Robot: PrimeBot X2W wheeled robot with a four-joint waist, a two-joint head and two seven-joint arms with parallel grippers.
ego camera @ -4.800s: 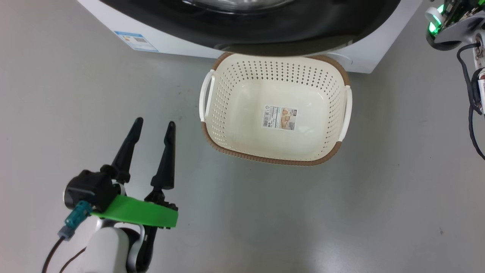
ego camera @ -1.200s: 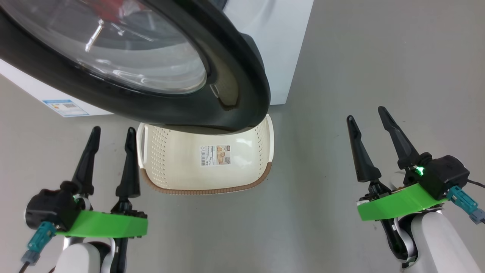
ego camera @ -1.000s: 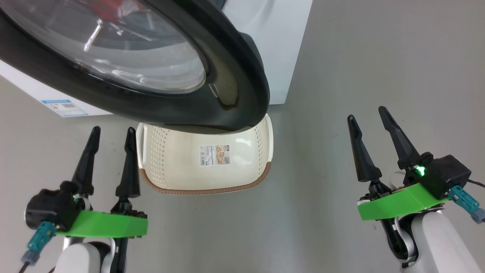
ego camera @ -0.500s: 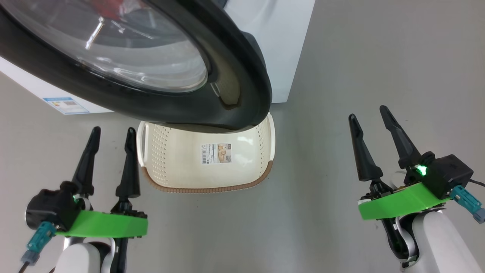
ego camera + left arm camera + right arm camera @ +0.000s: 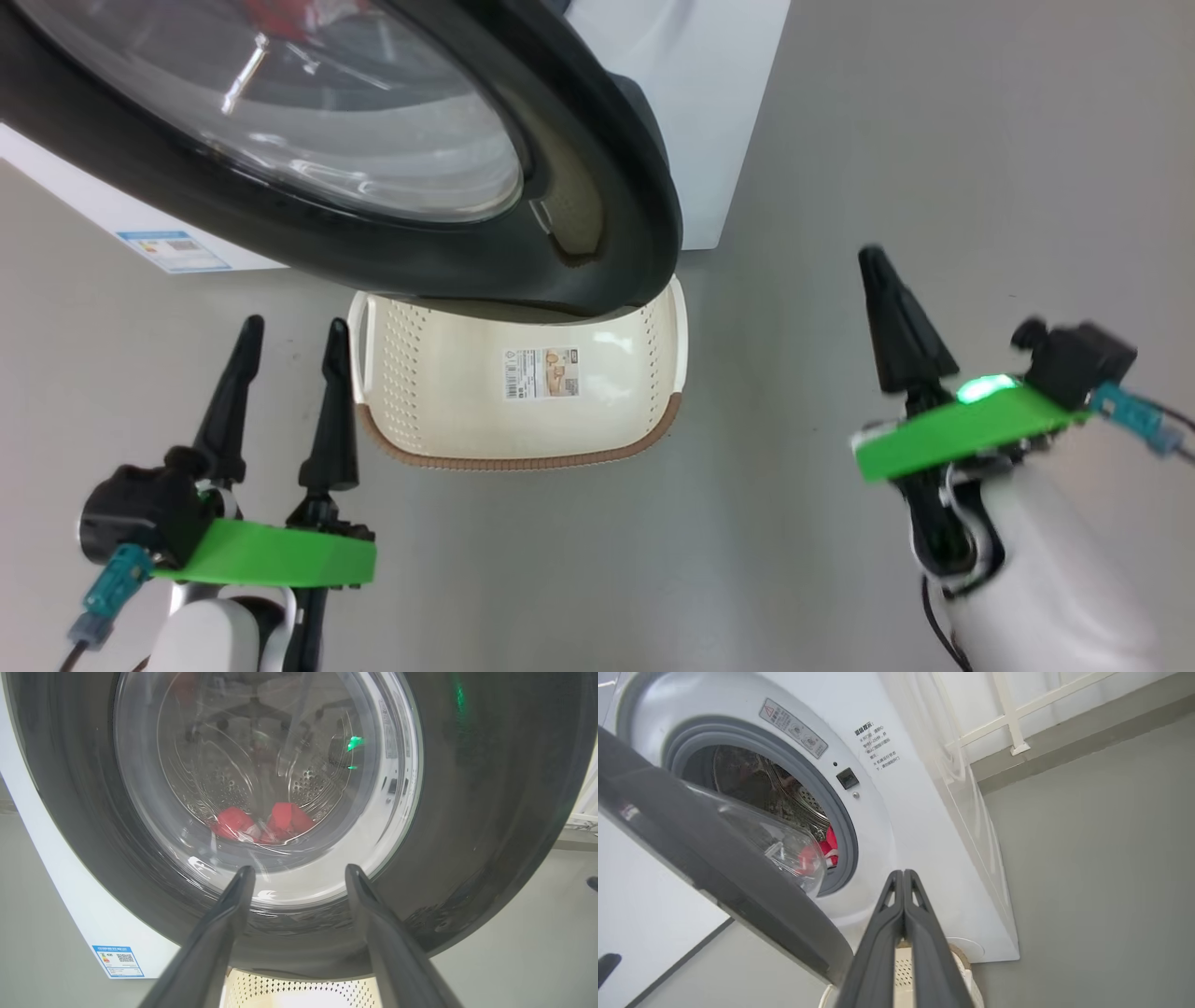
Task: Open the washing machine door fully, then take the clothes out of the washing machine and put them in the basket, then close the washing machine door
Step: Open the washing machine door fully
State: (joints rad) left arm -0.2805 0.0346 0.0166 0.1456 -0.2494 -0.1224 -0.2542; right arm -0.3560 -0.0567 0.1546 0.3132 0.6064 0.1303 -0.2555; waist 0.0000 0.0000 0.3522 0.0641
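The washing machine door (image 5: 611, 159) stands partly open, its black rim and clear window hanging over the back of the basket (image 5: 523, 425). Through the glass in the left wrist view, the red clothes (image 5: 285, 820) lie low in the drum. The right wrist view shows the clothes (image 5: 829, 847) in the gap between the door (image 5: 738, 886) and the washing machine (image 5: 901, 812). My left gripper (image 5: 294, 327) is open and empty, just left of the basket. My right gripper (image 5: 875, 257) is shut on nothing, over bare floor to the right of the basket.
Grey floor runs to the right of the washing machine (image 5: 719, 112). A blue label (image 5: 173, 250) marks its lower front. A white railing (image 5: 1008, 714) and a wall stand behind the machine. The basket's rim (image 5: 969, 982) shows beside my shut right fingers.
My right gripper has shut its fingers and lifted a little, tilting its wrist. The left gripper holds its pose. The head camera has shifted slightly.
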